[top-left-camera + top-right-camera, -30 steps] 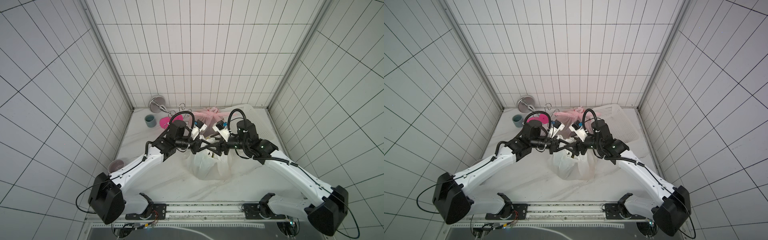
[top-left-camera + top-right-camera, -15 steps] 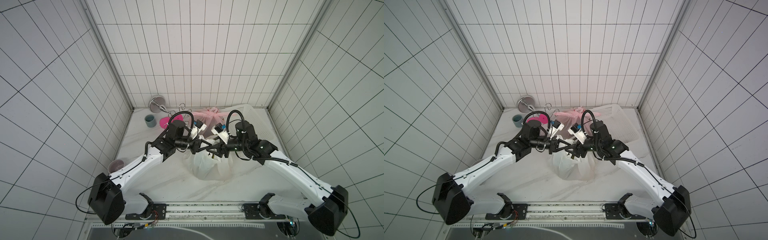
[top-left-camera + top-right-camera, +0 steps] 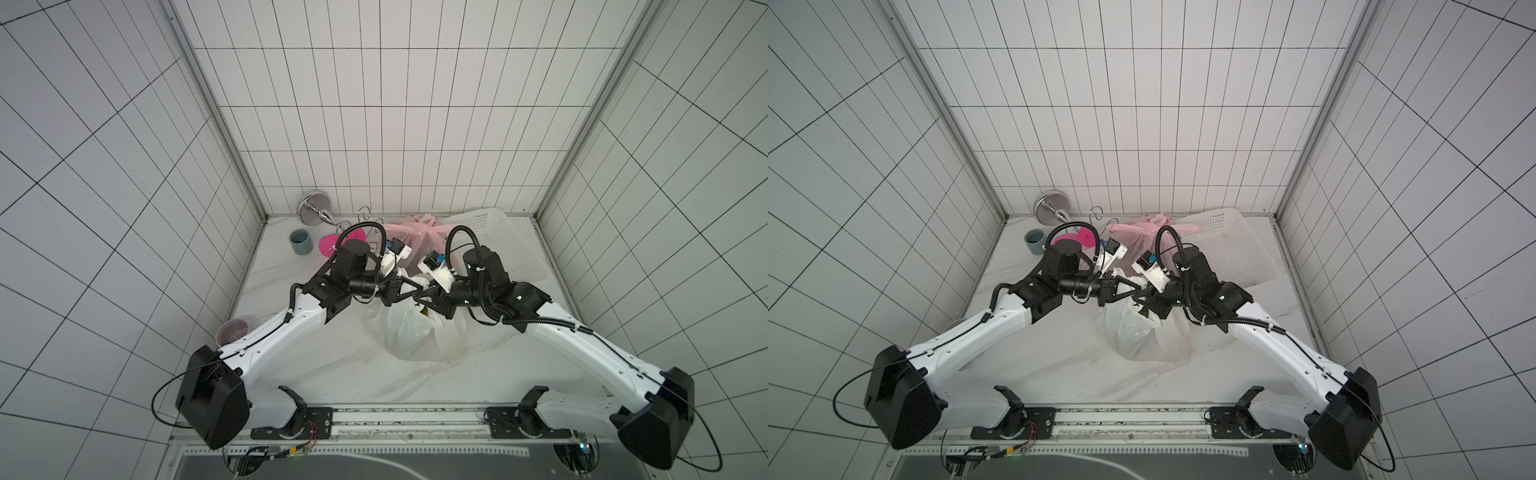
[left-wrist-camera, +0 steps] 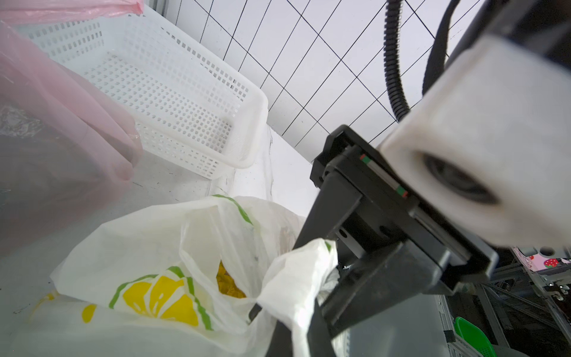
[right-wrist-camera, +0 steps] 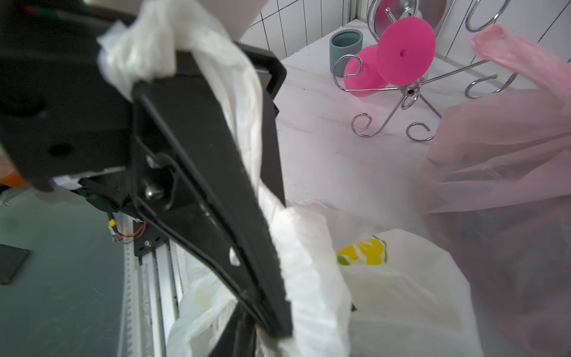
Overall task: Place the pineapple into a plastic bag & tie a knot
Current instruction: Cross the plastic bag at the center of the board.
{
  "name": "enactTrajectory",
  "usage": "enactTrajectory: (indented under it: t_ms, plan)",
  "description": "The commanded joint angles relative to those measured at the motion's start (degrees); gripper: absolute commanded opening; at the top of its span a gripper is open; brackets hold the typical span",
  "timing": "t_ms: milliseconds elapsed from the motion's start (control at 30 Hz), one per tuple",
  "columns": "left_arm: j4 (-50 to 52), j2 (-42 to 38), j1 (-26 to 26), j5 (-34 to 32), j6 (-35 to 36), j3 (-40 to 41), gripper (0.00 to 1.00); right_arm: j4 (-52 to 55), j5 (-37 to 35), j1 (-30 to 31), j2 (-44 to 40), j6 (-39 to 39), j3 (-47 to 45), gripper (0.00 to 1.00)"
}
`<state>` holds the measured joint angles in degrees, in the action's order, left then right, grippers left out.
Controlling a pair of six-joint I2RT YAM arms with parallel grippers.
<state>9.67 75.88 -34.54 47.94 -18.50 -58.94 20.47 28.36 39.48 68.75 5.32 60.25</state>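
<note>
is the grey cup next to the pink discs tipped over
No, the grey cup stands upright in the right wrist view, with its open mouth facing up.

White perforated basket (image 3: pixel 519 249) by back wall, pink bag (image 3: pixel 409 232) beside it, wire hook stand (image 5: pixel 411 89), two pink discs (image 5: pixel 404 51), grey-blue cup (image 3: pixel 301 242), round metal mirror (image 3: pixel 313 207).

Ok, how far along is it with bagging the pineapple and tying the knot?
Done: the pineapple sits inside the white bag; its yellow shows through the mouth. In hand: the left gripper and right gripper meet above the bag, the left pinching it, the right still closing on it. Remaining: no knot shows and the mouth gapes, so the end has still to be pulled through the loop round the left gripper and tightened.
</note>
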Motion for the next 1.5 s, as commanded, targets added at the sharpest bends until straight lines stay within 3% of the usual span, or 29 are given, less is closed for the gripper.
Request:
enactTrajectory:
  t_ms: [0,100,167,400,567,600,667,767,800,1100,1333,1400,1467]
  plan:
    - [-5.1,-0.8,-0.1,-0.6,-1.2,0.1,0.18,1.2,-4.5,0.5,0.5,0.5,-1.1,0.07]
    - [-3.6,-2.0,-0.1,-3.6,-0.6,1.2,0.43,0.6,-8.5,0.4,-0.3,-0.3,-1.7,0.00]
    - [-3.3,-3.5,-0.1,-5.7,-0.5,3.1,0.49,-0.5,-10.3,0.3,-1.4,-1.1,-2.4,0.00]
    - [-4.5,-11.7,-0.1,-13.0,0.0,11.8,0.55,-4.4,-9.4,-1.8,-4.8,-3.3,-4.9,0.00]
    - [-6.6,-11.9,-1.5,-15.5,0.1,14.1,0.57,-5.9,-5.7,-2.4,-4.8,-4.3,-4.9,0.00]
    - [-6.4,-11.1,-1.7,-15.5,0.3,13.6,0.56,-5.9,-6.2,-2.4,-4.6,-4.4,-4.9,0.00]
    - [-6.1,-9.7,-2.1,-14.7,0.4,12.8,0.45,-4.7,-9.1,-2.4,-3.9,-4.7,-4.6,0.00]
    - [-6.1,-9.2,-2.2,-14.0,0.2,11.9,0.08,-1.4,-14.9,-2.4,-3.0,-5.4,-3.8,0.01]
    - [-6.2,-9.4,-2.3,-13.9,0.0,11.7,0.01,-0.7,-16.7,-2.4,-3.0,-5.7,-4.0,0.01]
    - [-2.0,-11.7,-2.4,-12.9,1.2,9.6,0.00,-0.7,-26.1,-2.4,-4.3,-7.6,-4.7,0.04]
    - [-2.4,-13.5,-2.5,-13.7,0.7,10.3,0.00,-0.9,-19.8,-2.4,-3.8,-7.6,-4.5,0.18]
    - [-2.4,-13.1,-2.5,-13.4,0.6,10.2,0.00,-1.0,-18.4,-2.4,-3.9,-7.6,-4.8,0.15]
    - [-2.2,-12.8,-2.5,-13.1,0.5,10.0,0.00,-1.6,-17.8,-2.3,-4.5,-7.8,-5.4,0.05]
